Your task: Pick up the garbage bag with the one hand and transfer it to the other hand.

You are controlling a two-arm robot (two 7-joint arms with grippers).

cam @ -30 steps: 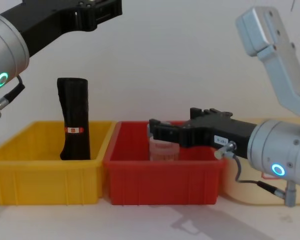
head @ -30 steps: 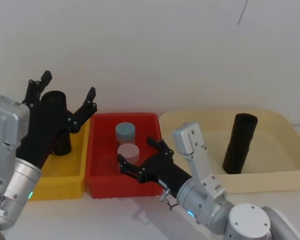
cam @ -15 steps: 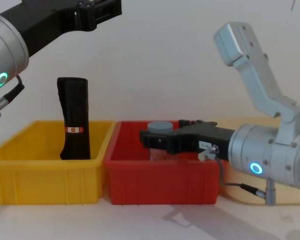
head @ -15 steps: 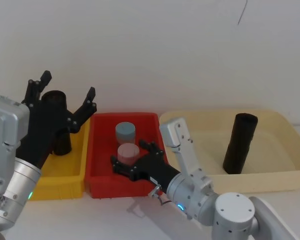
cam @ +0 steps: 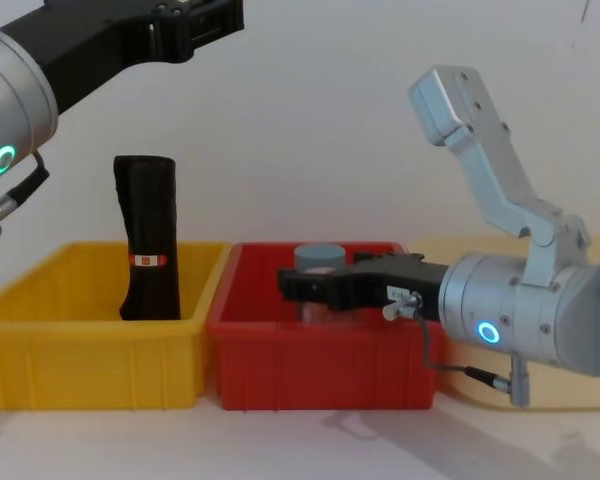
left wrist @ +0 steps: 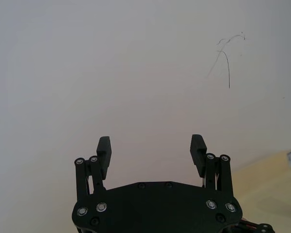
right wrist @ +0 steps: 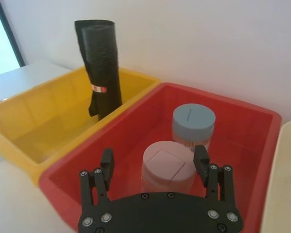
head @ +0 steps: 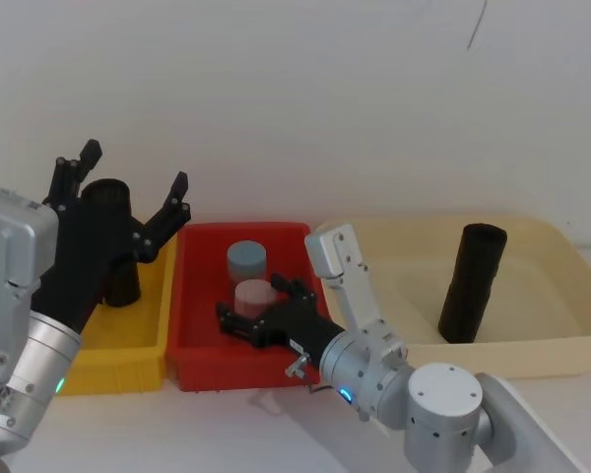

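Right hand (head: 259, 320) over the red bin (head: 192, 360)
Its fingers are spread around the pink-lidded jar (right wrist: 168, 166); left hand (head: 128, 192) spread, raised over the yellow bin (head: 108, 360).

left gripper (left wrist: 152, 148) — fingers spread — facing a pale wall (left wrist: 136, 63)

The bag roll (head: 472, 282), plain matte black and tightly rolled, stands nearly upright, leaning slightly, in the beige tray (head: 561, 258), apparently touching nothing but the tray floor.
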